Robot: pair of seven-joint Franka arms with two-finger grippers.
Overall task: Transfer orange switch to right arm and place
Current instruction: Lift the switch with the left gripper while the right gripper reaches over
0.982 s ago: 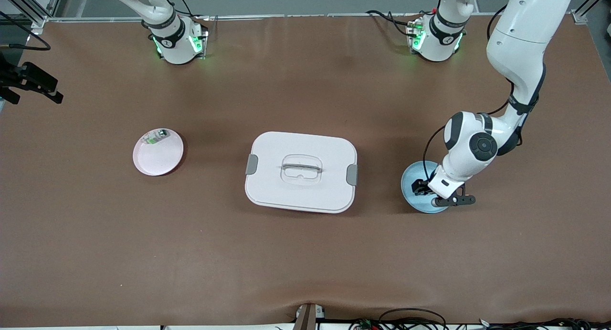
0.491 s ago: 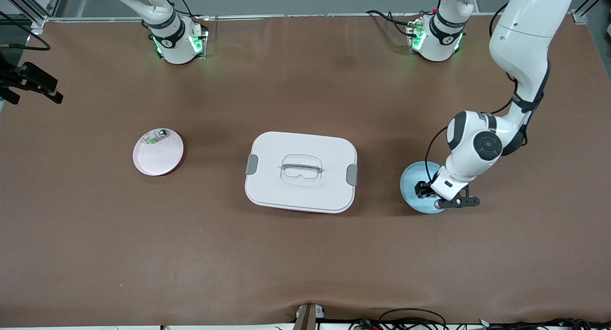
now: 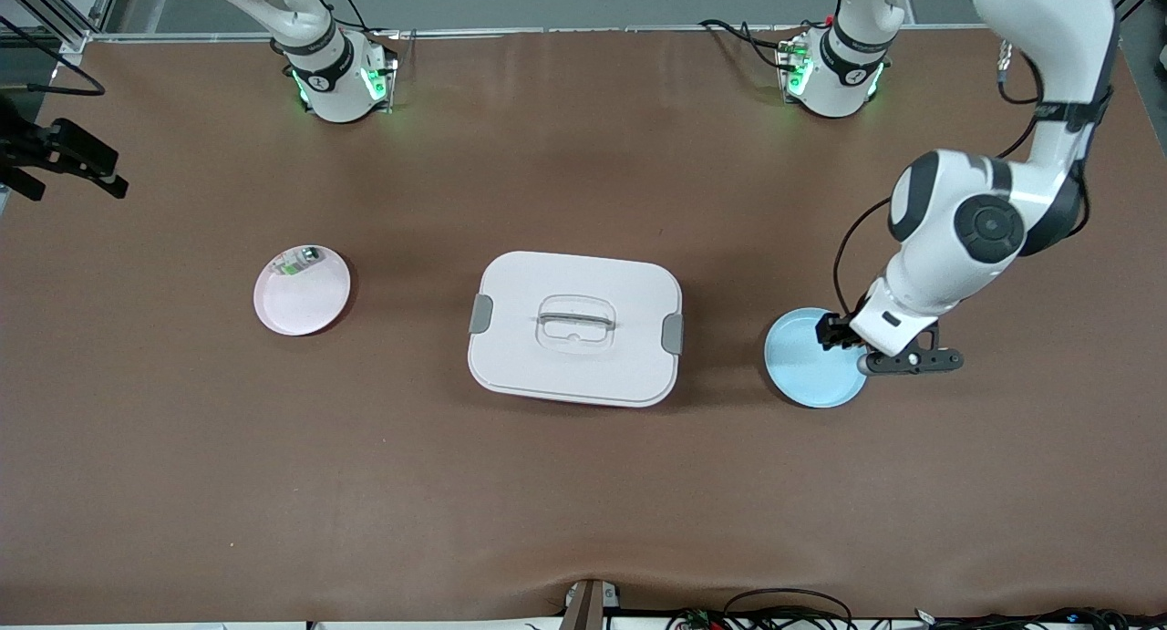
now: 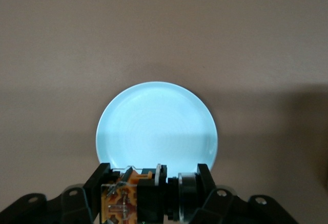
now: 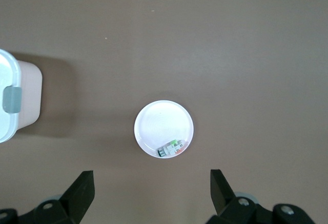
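My left gripper [image 3: 832, 331] is shut on the orange switch [image 4: 146, 198], a small black cylinder with orange-copper bits at one end. It hangs over the rim of a light blue plate [image 3: 807, 367], which the left wrist view shows bare [image 4: 156, 124]. The switch lies crosswise between the two fingers, lifted off the plate. The right arm waits high up, and its gripper shows at the left edge of the front view. In the right wrist view my right gripper [image 5: 152, 193] stands open with nothing in it, above the table beside a pink plate [image 5: 159, 119].
The pink plate [image 3: 305, 302] toward the right arm's end holds a small clear-and-green part [image 3: 297, 262]. A white lidded box [image 3: 574, 284] with a handle and grey clips stands mid-table between the two plates. My black right gripper [image 3: 64, 154] juts in at the table's edge in the front view.
The left gripper closed on the orange switch down on the blue plate and lifted it almost straight up. The right arm stayed still.
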